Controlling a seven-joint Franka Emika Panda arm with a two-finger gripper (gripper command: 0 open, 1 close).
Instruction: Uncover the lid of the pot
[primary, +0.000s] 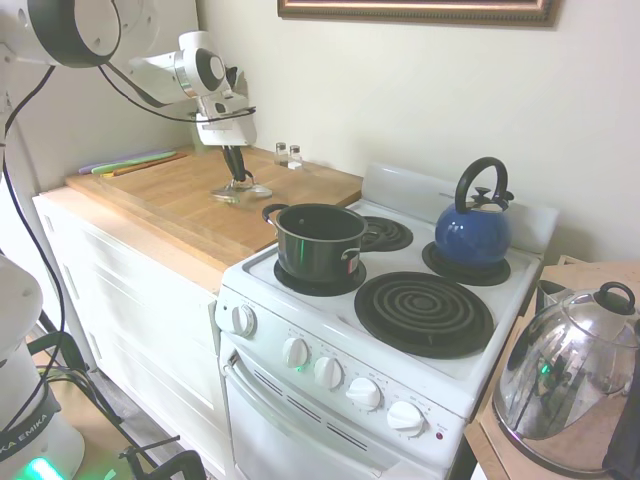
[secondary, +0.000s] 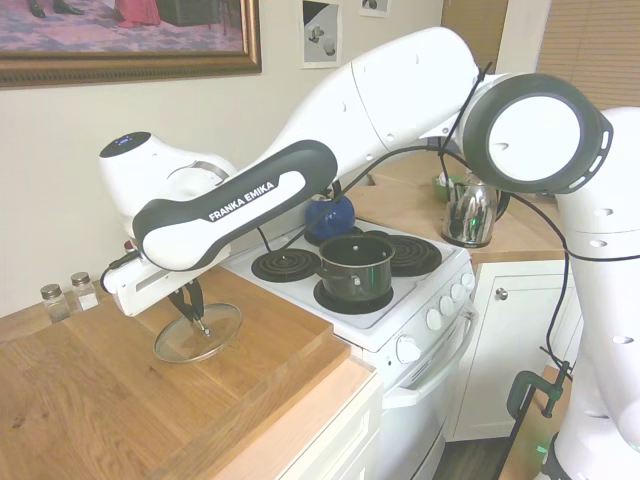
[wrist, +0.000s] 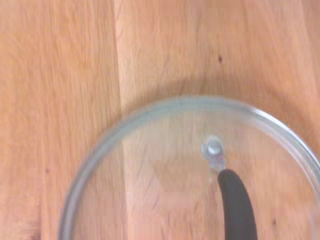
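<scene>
Lid (secondary: 197, 332) of clear glass is seen on the wooden countertop (primary: 180, 205), well apart from the pot (primary: 318, 240), which stands uncovered on the front-left burner of the white stove (primary: 330, 340). In the first exterior view the lid lies at about ten o'clock from the pot; in the second, at about eight o'clock. One edge appears slightly raised, so it cannot be told whether the lid is fully resting on the wood or only just above it. The gripper (secondary: 190, 303) is closed on the lid's black loop handle (wrist: 235, 205), the fingers pinched around it from above. In the wrist view the steel rim and the handle's fixing screw are seen over wood grain, with nothing beneath the glass.

The uncovering is judged nearly finished; the step in hand is setting down and letting go. The lid should be lowered until its rim sits flat all round, so that the glass is not dropped or rocked. The fingers should then be opened fully and the arm withdrawn straight upward, so the loop is not snagged and the lid is not dragged toward the two small shakers (primary: 288, 155) at one o'clock from it in the first exterior view
</scene>
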